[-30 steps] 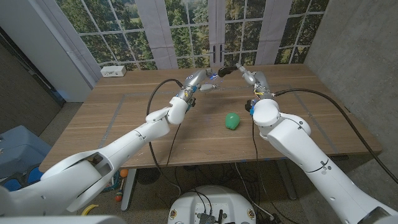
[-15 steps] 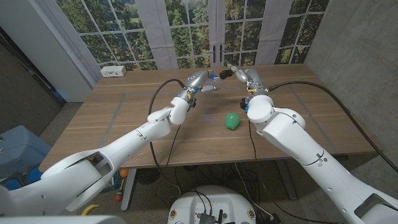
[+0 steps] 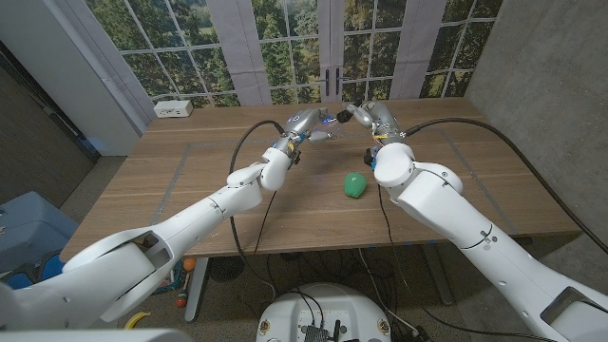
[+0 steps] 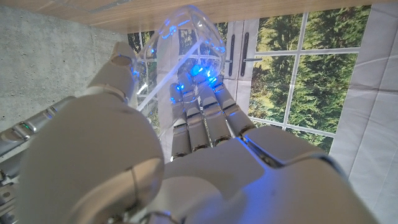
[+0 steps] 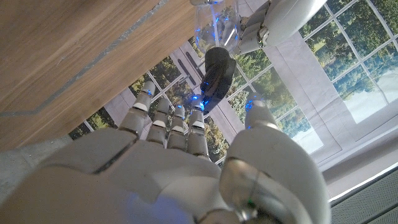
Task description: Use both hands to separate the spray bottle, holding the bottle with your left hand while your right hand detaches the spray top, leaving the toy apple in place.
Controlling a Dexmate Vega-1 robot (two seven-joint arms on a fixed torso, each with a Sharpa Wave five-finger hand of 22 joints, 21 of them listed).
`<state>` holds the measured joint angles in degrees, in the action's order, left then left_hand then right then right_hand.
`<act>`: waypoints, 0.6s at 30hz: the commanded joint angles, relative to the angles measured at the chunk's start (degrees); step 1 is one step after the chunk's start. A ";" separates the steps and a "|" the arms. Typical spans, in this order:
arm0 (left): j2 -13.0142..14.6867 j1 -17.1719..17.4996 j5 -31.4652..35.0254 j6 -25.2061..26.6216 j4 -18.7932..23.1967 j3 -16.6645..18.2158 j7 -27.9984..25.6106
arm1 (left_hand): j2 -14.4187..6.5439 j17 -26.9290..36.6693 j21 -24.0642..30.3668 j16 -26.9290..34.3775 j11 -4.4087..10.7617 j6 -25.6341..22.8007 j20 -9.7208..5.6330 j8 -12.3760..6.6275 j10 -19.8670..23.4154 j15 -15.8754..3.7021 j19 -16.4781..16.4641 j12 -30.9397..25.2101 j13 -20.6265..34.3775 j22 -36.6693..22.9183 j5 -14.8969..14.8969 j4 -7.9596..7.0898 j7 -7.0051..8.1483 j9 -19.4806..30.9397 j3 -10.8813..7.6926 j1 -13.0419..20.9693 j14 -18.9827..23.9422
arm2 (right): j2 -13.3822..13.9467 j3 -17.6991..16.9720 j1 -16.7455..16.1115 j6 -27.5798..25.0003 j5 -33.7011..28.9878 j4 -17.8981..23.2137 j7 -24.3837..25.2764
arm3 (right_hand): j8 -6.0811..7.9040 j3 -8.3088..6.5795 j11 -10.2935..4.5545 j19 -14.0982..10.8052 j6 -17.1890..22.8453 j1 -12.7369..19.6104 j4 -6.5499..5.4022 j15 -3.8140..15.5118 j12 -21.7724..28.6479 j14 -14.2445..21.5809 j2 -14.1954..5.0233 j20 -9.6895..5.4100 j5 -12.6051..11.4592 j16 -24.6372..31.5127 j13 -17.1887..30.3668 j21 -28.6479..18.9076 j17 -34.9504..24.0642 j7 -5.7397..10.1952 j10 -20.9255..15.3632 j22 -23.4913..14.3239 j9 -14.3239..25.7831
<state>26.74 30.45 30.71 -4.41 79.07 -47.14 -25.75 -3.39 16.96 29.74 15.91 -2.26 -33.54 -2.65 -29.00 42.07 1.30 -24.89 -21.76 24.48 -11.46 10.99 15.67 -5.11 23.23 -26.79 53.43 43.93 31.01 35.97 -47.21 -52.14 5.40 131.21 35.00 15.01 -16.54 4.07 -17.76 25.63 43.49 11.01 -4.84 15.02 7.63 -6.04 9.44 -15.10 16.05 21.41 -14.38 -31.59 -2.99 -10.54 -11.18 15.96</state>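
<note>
Count: one clear plastic spray bottle [image 4: 180,37] with one black spray top [image 5: 217,73]; one green toy apple [image 3: 354,183]; one white box [image 3: 173,108]; one wooden desk [image 3: 190,190].

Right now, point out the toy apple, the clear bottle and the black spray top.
toy apple [image 3: 354,184], head view, middle of its green body.
clear bottle [image 4: 180,37], left wrist view, transparent wall.
black spray top [image 5: 217,71], right wrist view, dark body.

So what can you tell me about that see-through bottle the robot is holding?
The spray bottle is clear plastic, lit blue by the left hand, whose fingers wrap its body and hold it in the air above the table. Its dark spray top points toward the right hand, whose fingertips reach up to it.
</note>
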 commanded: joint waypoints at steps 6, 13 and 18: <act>0.22 -0.02 -0.36 0.59 0.92 -0.10 0.86 | -8.18 0.26 0.62 0.10 13.88 -7.49 -0.48 -2.16 15.75 -14.99 0.57 -11.75 9.82 -0.02 0.28 -12.73 7.17 0.42 -13.01 0.25 6.58 | 1.12 3.36 1.53 -1.10 -5.01 -0.36 0.48 | -1.07 -7.11 -3.81 -2.15 0.11 16.94 0.16 4.60 0.00 1.55 -1.47 -4.53 -4.89 0.43 0.98 -0.92 0.28 7.65 -0.75 0.00 -0.91; 0.27 0.10 -0.63 1.07 1.31 -0.03 1.50 | -8.22 0.25 0.68 0.05 13.88 -7.50 -0.51 -2.17 15.74 -14.97 0.69 -11.71 9.90 0.00 0.27 -12.75 7.21 0.48 -13.02 0.22 6.60 | 1.52 2.78 0.46 0.89 -5.86 -0.21 -0.08 | -1.25 -12.65 -6.41 -0.65 1.92 27.74 0.09 6.94 0.20 1.66 -4.09 -6.59 -9.57 0.50 1.62 -1.04 -0.06 13.64 -1.34 -0.40 -1.48; 0.25 0.25 -0.81 1.48 1.54 0.12 1.60 | -8.25 0.26 0.74 0.03 13.89 -7.42 -0.51 -2.13 15.84 -14.95 0.77 -11.72 9.97 0.01 0.27 -12.82 7.24 0.52 -13.04 0.17 6.63 | 3.51 -1.71 -1.19 4.25 -0.34 1.03 -5.96 | -0.64 -16.98 -7.61 0.71 5.28 31.83 -0.41 7.68 -0.09 1.32 -4.42 -7.04 -13.39 -0.65 1.78 -1.27 0.22 15.56 -0.57 -0.70 -1.79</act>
<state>26.93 30.41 30.37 -3.60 80.08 -47.24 -24.67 -3.39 17.00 30.19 15.68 -2.26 -33.44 -2.66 -29.00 42.07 1.11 -24.27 -21.76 24.48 -11.46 11.04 15.60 -5.01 23.54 -26.72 53.43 44.13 32.21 38.48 -46.38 -52.02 0.91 130.94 34.90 13.93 -31.57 -3.02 -17.78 29.09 73.53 10.80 1.78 15.02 9.09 -10.30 2.44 -26.71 15.92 23.02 -15.27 -31.41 12.04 -11.43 -11.61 14.10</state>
